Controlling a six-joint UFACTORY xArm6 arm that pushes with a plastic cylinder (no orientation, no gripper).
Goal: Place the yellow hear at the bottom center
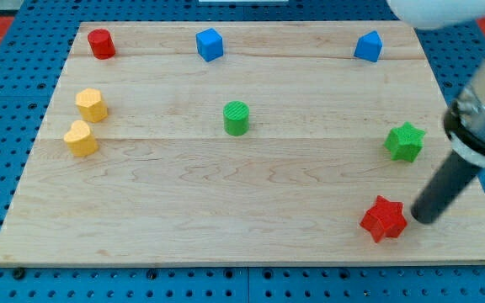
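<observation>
The yellow heart (80, 139) lies near the board's left edge, at mid height. A yellow hexagon-like block (91, 104) sits just above it. My tip (416, 220) is at the lower right of the board, just right of the red star (384, 219), close to or touching it. The tip is far from the yellow heart, across the whole width of the board.
A red cylinder (101, 43) is at the top left, a blue cube (210, 45) at top centre, a blue block (367, 46) at top right. A green cylinder (237, 118) is near the centre, a green star (404, 141) at right. The wooden board (226, 227) lies on blue pegboard.
</observation>
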